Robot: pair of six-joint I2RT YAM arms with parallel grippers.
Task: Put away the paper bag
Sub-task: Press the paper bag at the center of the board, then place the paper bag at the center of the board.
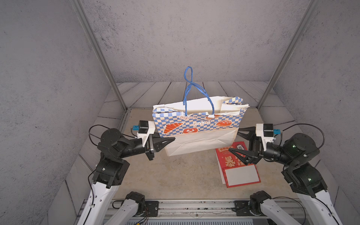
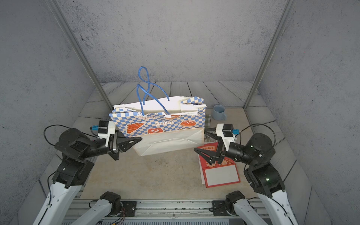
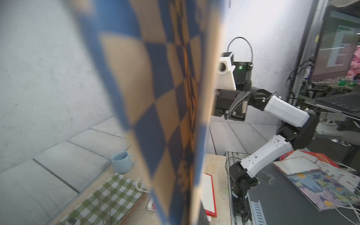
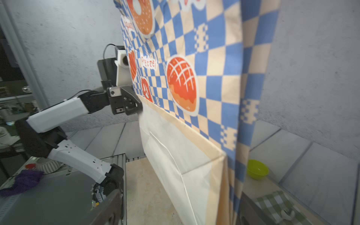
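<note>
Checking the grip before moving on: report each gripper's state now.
Left gripper: shut on the paper bag, at its side edge.
Right gripper: open, holding nothing.

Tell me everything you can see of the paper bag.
The paper bag is upright, mouth open, its rim torn and crumpled. The upper band is blue-and-cream checks with bread pictures, lettered Baguette and Pretzel; the lower part is plain white. Two blue twisted handles rise above it. The left gripper is shut on one side edge; the open right gripper sits at the opposite edge.
</note>
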